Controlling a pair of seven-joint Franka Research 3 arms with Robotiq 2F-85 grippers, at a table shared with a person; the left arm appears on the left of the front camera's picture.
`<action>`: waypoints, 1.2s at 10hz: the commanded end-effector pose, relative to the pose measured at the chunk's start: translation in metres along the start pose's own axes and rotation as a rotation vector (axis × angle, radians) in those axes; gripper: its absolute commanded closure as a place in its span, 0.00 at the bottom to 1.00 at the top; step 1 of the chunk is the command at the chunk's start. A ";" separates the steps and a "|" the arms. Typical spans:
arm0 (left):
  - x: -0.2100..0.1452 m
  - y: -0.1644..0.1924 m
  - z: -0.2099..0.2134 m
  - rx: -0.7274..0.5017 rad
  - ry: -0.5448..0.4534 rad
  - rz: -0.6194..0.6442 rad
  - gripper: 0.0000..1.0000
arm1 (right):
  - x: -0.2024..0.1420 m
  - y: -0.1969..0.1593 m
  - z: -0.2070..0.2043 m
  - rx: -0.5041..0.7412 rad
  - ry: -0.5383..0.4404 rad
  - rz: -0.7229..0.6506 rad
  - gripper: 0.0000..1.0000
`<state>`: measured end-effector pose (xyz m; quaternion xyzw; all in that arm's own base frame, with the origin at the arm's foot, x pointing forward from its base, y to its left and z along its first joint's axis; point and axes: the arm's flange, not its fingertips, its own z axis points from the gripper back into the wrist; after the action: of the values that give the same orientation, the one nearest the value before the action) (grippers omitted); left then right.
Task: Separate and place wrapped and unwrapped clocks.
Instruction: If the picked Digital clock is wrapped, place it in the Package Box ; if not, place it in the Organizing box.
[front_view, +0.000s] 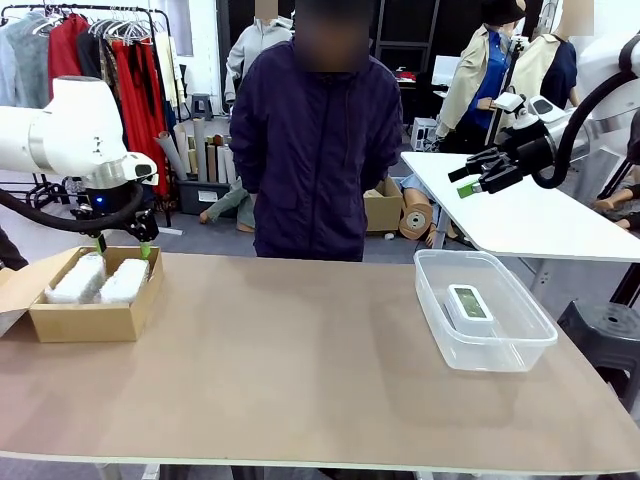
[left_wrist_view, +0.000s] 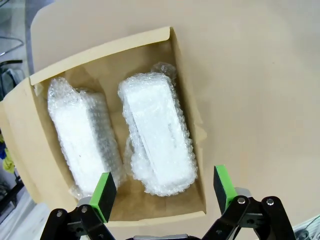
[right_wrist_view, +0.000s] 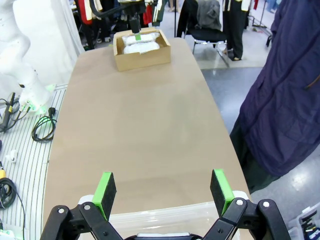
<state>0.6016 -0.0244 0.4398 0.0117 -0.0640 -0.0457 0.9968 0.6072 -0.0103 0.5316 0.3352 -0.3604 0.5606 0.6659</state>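
Two wrapped clocks (left_wrist_view: 120, 137) side by side in cardboard box (front_view: 85, 320), frame left, beneath spread-apart left gripper (left_wrist_view: 165, 187). Bare clock (front_view: 470, 303) in clear tub (front_view: 520, 345), lower right; right gripper (front_view: 468, 180) parted, above. No legible print.

Two oblong bundles in white bubble wrap (front_view: 77, 279) (front_view: 124, 281) lying flat, side by side, touching, inside open brown cardboard box (front_view: 95, 322) at table's left side. Small white rectangular digital clock with grey-green screen (front_view: 470, 304), unwrapped, lying screen-up in clear plastic tub (front_view: 520, 351) at right side.

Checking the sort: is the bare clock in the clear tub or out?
In. The bare clock lies flat on the floor of the clear tub.
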 end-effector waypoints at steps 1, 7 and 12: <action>0.001 0.002 -0.003 0.001 -0.003 0.005 0.00 | 0.002 0.001 0.000 0.003 -0.003 0.004 0.00; -0.001 0.001 0.015 -0.106 0.001 -0.350 0.00 | 0.002 0.001 0.000 0.003 -0.003 0.004 0.00; -0.001 -0.007 0.086 -0.369 -0.136 -0.911 0.00 | 0.002 0.001 0.000 0.003 -0.003 0.004 0.00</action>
<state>0.5870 -0.0467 0.5137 -0.0994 -0.1122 -0.4506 0.8801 0.6073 -0.0102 0.5317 0.3352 -0.3604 0.5607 0.6659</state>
